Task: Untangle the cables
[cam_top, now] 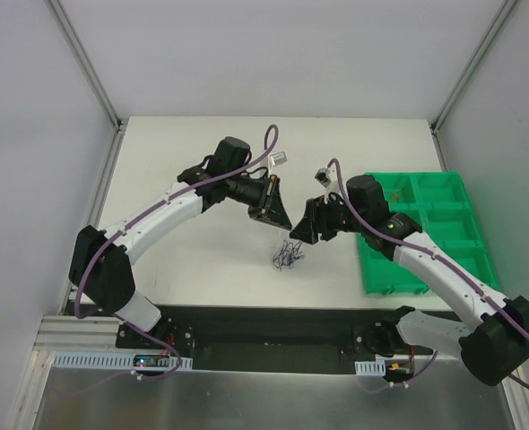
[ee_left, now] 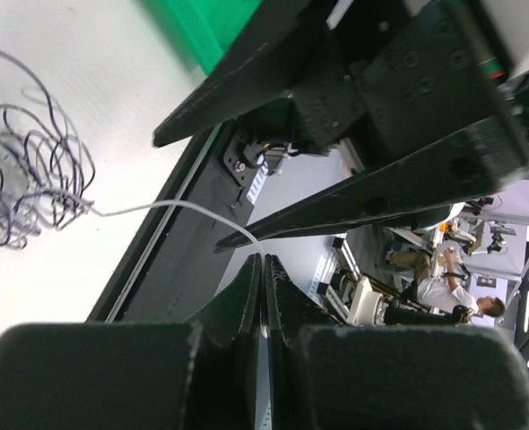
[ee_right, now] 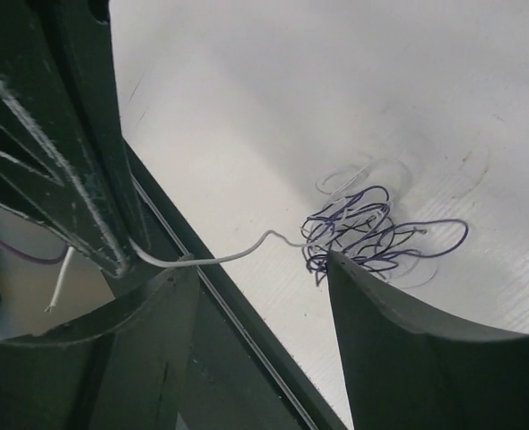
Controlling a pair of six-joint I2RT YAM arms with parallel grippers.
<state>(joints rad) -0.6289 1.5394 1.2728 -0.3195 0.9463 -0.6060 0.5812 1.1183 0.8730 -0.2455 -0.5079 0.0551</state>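
The cables lie as a small loopy knot (cam_top: 289, 255) of dark purple-grey and whitish wires on the white table, also seen in the left wrist view (ee_left: 27, 179) and the right wrist view (ee_right: 372, 233). My left gripper (cam_top: 281, 218) (ee_left: 263, 260) is shut on a white cable (ee_left: 175, 206). It holds this cable above the table, and the strand (ee_right: 238, 255) runs down into the knot. My right gripper (cam_top: 302, 231) (ee_right: 264, 278) is open and empty. It hovers just right of the left gripper, above the knot, with the white strand passing between its fingers.
A green compartment tray (cam_top: 426, 233) stands at the right side of the table. The black front edge of the table (ee_right: 247, 349) runs just below the knot. Both grippers nearly touch over the table's middle.
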